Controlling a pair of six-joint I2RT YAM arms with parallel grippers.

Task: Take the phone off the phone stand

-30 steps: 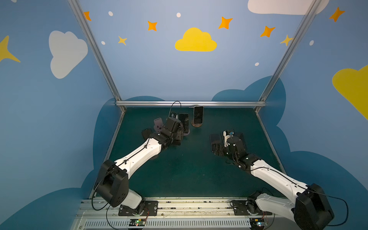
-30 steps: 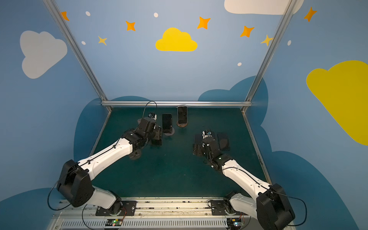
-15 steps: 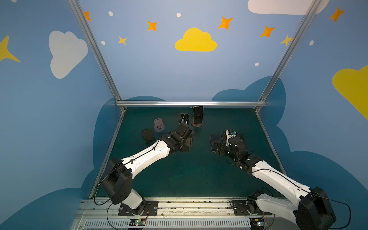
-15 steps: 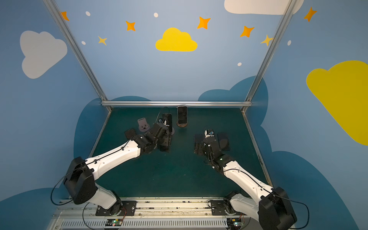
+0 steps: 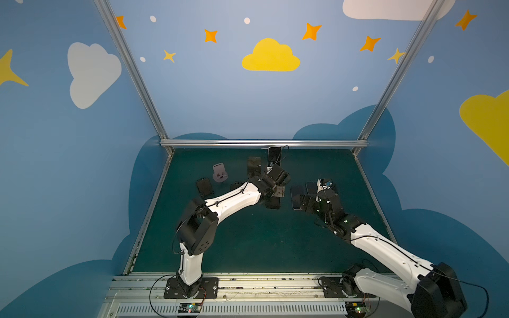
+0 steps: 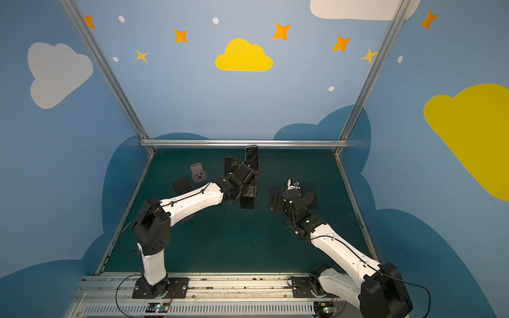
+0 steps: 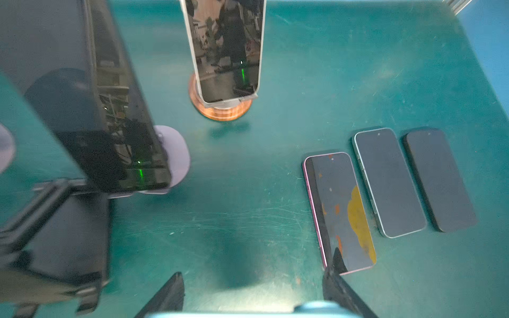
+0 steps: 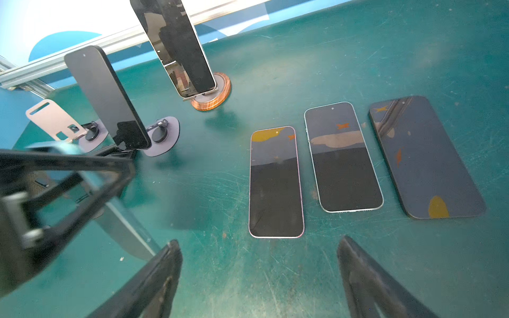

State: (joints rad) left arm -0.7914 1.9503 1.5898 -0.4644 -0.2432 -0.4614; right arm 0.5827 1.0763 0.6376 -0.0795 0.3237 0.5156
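Left gripper (image 7: 253,278) is seen clamped on a pale-blue-edged dark slab phone (image 5: 273,205), held away from the stands, over the green mat (image 8: 220,192). A pink folding stand (image 8: 52,118) stands empty. Removal is judged done; setting down beside three flat phones (image 8: 343,157) is left. Right gripper (image 8: 259,242) is held apart, empty.

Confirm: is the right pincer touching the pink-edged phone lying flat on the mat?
Apart. The right wrist view shows the right pincer open, with bare green mat between both fingers and the pink-edged phone.
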